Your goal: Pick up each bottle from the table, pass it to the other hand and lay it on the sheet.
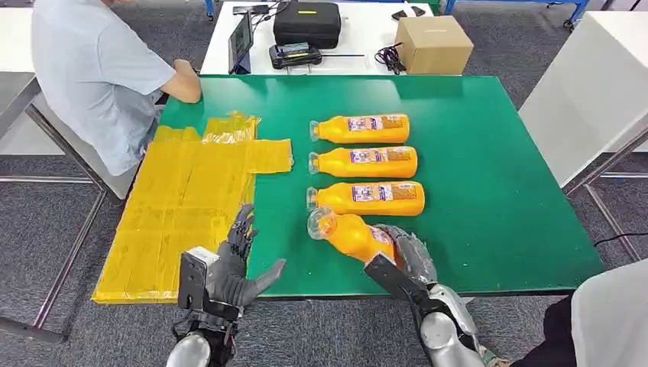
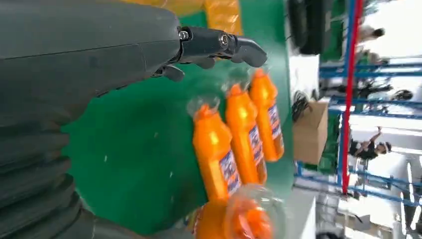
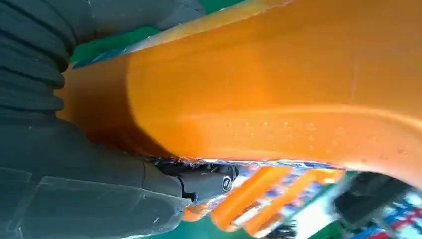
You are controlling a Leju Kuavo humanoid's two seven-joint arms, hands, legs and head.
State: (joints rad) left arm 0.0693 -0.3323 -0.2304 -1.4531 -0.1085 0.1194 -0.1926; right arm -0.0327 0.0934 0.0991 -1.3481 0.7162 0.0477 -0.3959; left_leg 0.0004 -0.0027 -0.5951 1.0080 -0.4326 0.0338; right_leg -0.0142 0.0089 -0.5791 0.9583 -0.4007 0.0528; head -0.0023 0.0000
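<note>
Where the head view looks down on the green tabletop [image 1: 497, 191], the right robot hand [image 1: 405, 252] grips an orange bottle [image 1: 355, 235] near the front edge, the bottle tilted with its clear cap toward the yellow sheet [image 1: 183, 206]. Three more bottles [image 1: 365, 162] lie in a row just behind it, caps pointing the same way. The left robot hand [image 1: 233, 264] hovers at the front edge beside the sheet, fingers apart and holding nothing. A person [image 1: 99, 69] in a light shirt sits at the far left corner, and a cardboard box [image 1: 433, 44] stands on the white table beyond.

From the left wrist, the left robot hand [image 2: 99, 59] shows spread fingers [image 2: 219, 45] over the green surface, with the three lying bottles [image 2: 244, 134] side by side and the held bottle's [image 2: 239, 219] cap blurred close by.

From the right wrist, the held bottle [image 3: 278, 94] sits tight against the right robot hand [image 3: 89, 179], whose fingers wrap its body.
</note>
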